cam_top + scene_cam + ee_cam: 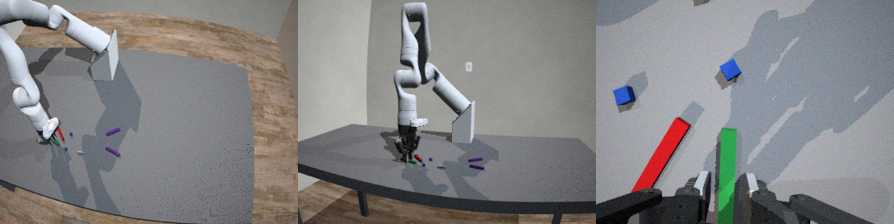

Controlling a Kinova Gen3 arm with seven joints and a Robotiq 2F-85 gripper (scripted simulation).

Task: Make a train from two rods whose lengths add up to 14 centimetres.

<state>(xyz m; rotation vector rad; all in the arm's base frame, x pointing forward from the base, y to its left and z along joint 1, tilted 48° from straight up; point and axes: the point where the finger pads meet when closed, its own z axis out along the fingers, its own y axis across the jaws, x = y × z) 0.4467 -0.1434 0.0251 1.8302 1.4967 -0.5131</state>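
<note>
a: read jaws?
b: black two-finger gripper (pixel 48 139) (pixel 407 160) (pixel 726 185): opened slightly, gripping nothing; straddles long green square-sided rod (pixel 55 142) (pixel 412 162) (pixel 728 155), gap either side.
a: locate rods?
b: green: lies nearer tabletop's long edge opposite arm base. long red square-sided rod (pixel 61 133) (pixel 418 158) (pixel 662 154): lies just beside, slanted. short grey rod (pixel 81 152) (pixel 440 166): lies apart, towards same edge. materials: cannot tell.
</note>
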